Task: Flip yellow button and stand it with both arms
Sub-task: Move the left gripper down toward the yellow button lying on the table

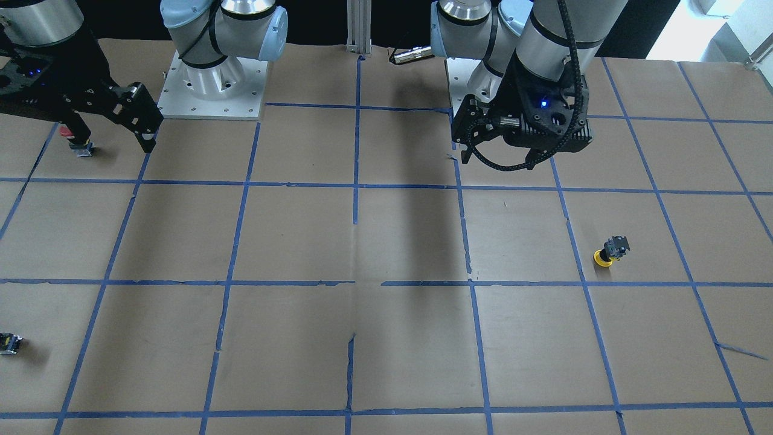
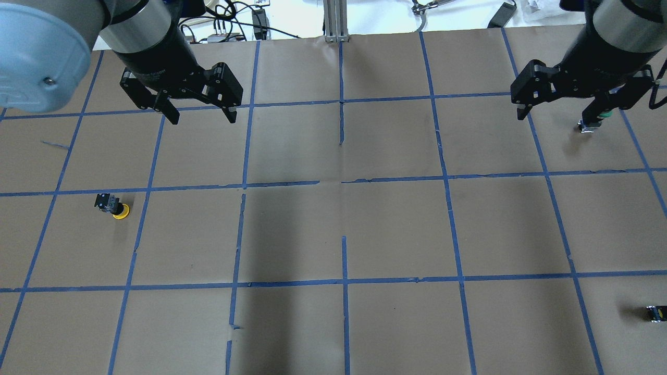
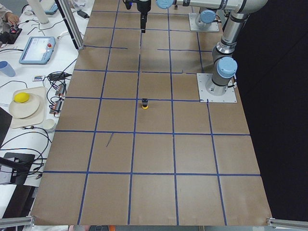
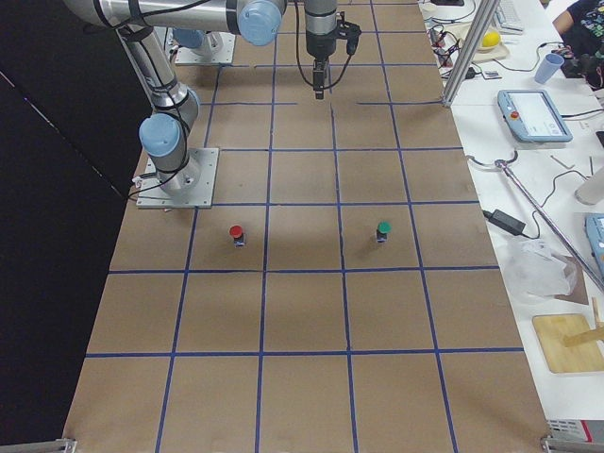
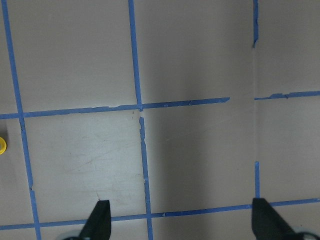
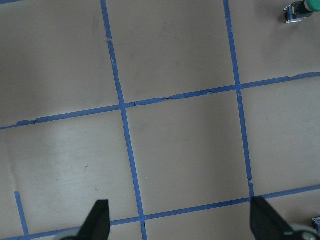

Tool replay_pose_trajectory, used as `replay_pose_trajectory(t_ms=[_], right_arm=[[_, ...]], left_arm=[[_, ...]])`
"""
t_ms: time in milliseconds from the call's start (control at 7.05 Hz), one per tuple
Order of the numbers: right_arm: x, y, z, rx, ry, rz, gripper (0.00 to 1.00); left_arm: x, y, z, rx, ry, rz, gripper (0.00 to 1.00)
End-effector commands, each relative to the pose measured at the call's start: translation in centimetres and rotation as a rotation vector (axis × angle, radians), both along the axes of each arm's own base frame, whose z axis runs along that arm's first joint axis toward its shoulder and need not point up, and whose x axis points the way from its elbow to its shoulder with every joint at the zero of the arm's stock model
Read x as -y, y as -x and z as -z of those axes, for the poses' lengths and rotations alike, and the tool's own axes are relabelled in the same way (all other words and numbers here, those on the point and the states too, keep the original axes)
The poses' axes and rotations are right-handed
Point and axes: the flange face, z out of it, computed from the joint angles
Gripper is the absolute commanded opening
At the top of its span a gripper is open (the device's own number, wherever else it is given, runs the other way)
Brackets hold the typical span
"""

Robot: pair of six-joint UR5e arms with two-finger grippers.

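The yellow button (image 2: 112,204) rests on the brown table paper on my left side, apparently cap down with its black base up. It also shows in the front view (image 1: 610,251), the left side view (image 3: 144,104), and as a yellow sliver in the left wrist view (image 5: 2,145). My left gripper (image 2: 202,115) hangs open and empty above the table, apart from the button; it also shows in the front view (image 1: 500,160) and the left wrist view (image 5: 182,222). My right gripper (image 2: 555,112) is open and empty on the right side; it also shows in the front view (image 1: 112,138) and the right wrist view (image 6: 177,222).
A green-capped button (image 2: 599,115) stands upright below my right gripper's finger; it also shows in the right side view (image 4: 383,230). A red-capped button (image 4: 236,233) stands nearer my base. Its small dark base shows at the right edge. Blue tape lines grid the paper.
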Motion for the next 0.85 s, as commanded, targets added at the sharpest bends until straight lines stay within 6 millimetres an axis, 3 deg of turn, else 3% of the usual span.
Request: replay_pose_trajectory(t_ms=[0, 284, 426, 568, 709], right_arm=[[0.0, 0.0, 0.0, 0.000, -0.001, 0.001, 1.00], [0.0, 0.0, 0.0, -0.003, -0.001, 0.000, 1.00], [0.0, 0.0, 0.0, -0.002, 0.000, -0.001, 1.00], [0.0, 0.0, 0.0, 0.004, 0.001, 0.000, 1.00], [-0.1, 0.0, 0.0, 0.000, -0.002, -0.001, 1.00]], left_arm=[[0.2, 0.0, 0.2, -0.001, -0.003, 0.007, 1.00], [0.4, -0.5, 0.2, 0.011, 0.005, 0.001, 1.00], [0.9, -1.8, 0.2, 0.010, 0.007, -0.022, 1.00], [2.1, -4.6, 1.0, 0.012, -0.009, -0.068, 1.00], [4.5, -9.8, 2.6, 0.003, -0.031, -0.134, 1.00]])
